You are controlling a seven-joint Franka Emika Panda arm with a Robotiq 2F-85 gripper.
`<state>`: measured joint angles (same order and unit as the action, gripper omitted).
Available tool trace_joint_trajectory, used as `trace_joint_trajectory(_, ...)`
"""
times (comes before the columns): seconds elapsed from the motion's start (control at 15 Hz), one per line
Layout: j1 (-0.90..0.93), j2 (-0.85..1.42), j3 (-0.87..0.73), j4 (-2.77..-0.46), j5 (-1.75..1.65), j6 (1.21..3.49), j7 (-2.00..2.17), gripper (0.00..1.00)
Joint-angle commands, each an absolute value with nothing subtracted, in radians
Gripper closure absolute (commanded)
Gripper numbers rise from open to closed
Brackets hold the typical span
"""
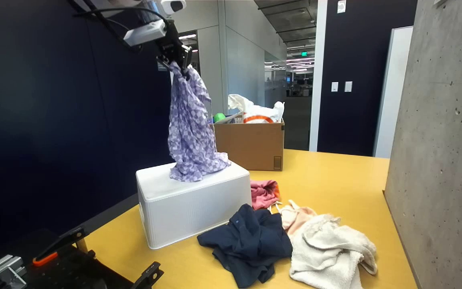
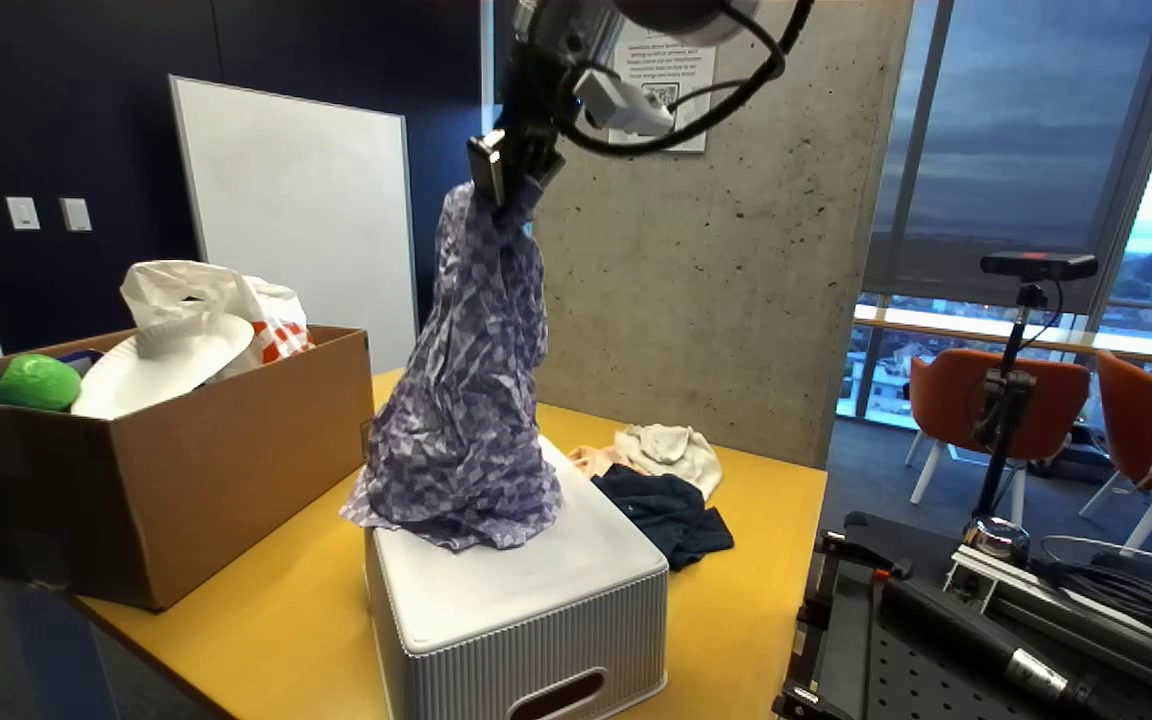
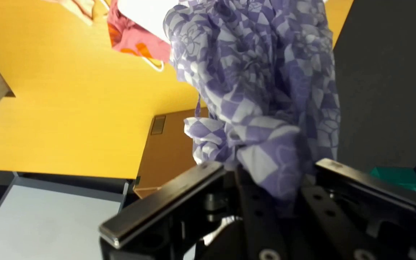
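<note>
My gripper (image 1: 181, 68) is shut on a purple and white checkered cloth (image 1: 191, 116), high above the table. The gripper also shows in an exterior view (image 2: 511, 195) and in the wrist view (image 3: 271, 177), where the cloth (image 3: 251, 72) is bunched between the fingers. The cloth (image 2: 481, 400) hangs down and its lower end rests on top of a white ribbed box (image 1: 195, 218). Beside this box lie a navy garment (image 1: 251, 241), a cream fluffy cloth (image 1: 331, 253), a peach cloth (image 1: 299, 216) and a pink-red cloth (image 1: 264, 194), partly hidden behind the box.
A cardboard box (image 1: 251, 146) with a plastic bag (image 2: 281, 310), a paper plate (image 2: 171, 360) and a green round item (image 2: 38, 383) stands behind the white box. A concrete wall (image 1: 439, 132) borders the yellow table (image 1: 327, 172). A black equipment base (image 2: 936, 640) adjoins the table.
</note>
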<state>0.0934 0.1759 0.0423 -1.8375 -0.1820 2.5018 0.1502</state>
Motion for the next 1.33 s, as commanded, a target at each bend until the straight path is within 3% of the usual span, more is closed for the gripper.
trace_joint_trajectory(0.0, 0.087, 0.206, 0.036, -1.924, -0.169, 2.571, 0.149, 0.98)
trace_joint_trajectory(0.4, 0.061, 0.345, 0.018, -1.989, -0.139, 2.649, 0.118, 0.98)
trace_joint_trajectory(1.0, 0.082, 0.648, -0.007, -1.781, -0.142, 2.605, 0.119, 0.98)
trace_joint_trajectory(1.07, 0.095, 0.618, -0.008, -1.803, -0.144, 2.601, 0.13, 0.69)
trace_joint_trajectory(1.13, 0.103, 0.587, -0.004, -1.825, -0.142, 2.586, 0.131, 0.68)
trace_joint_trajectory(1.27, 0.12, 0.497, 0.002, -1.888, -0.138, 2.539, 0.143, 0.54)
